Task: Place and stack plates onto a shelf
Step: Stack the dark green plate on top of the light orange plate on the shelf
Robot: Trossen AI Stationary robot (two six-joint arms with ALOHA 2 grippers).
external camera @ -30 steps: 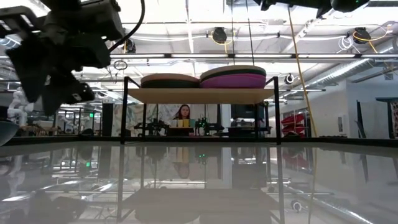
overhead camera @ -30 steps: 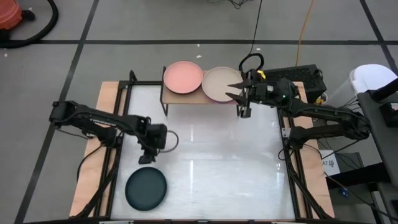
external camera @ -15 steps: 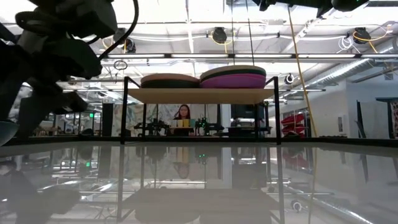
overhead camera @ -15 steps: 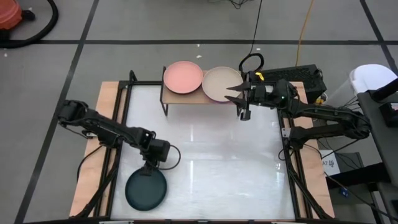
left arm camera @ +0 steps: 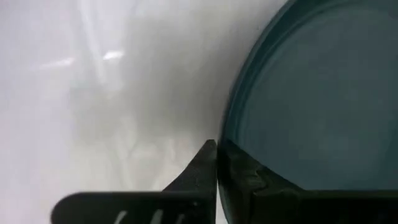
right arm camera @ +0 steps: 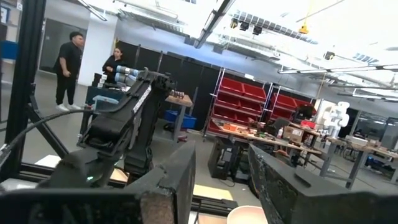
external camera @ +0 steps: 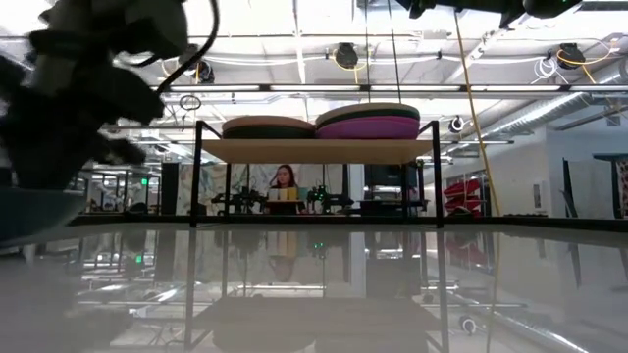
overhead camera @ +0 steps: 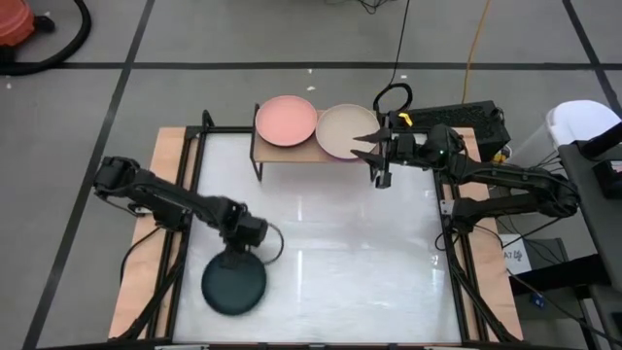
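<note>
Left gripper (left arm camera: 217, 163) is clamped on the near rim of the dark teal plate (overhead camera: 233, 285), one finger over the lip and one under it, an edge pinch because a shallow plate lying flat on the desk (overhead camera: 330, 243) offers nothing else to grab. The plate spreads out directly ahead of that gripper and seems to tilt a little at the held edge in the low view, so my guess is a lift is starting. Far beyond this gripper, at the back of the desk, stands the shelf (external camera: 316, 150) with two stacks side by side, salmon pink plate (overhead camera: 286, 121) topping one and beige plate (overhead camera: 345, 131) topping the other; stacking keeps the narrow board able to take all the plates. Right gripper (overhead camera: 366, 147) hovers with fingers spread apart and nothing in them, just beside the beige plate's edge, probably parked out of the way until the next plate comes. Versus half a second ago: the left gripper has dropped onto the rim, and the dark teal plate has slid slightly toward desk centre; shelf stacks and right arm are unchanged.
</note>
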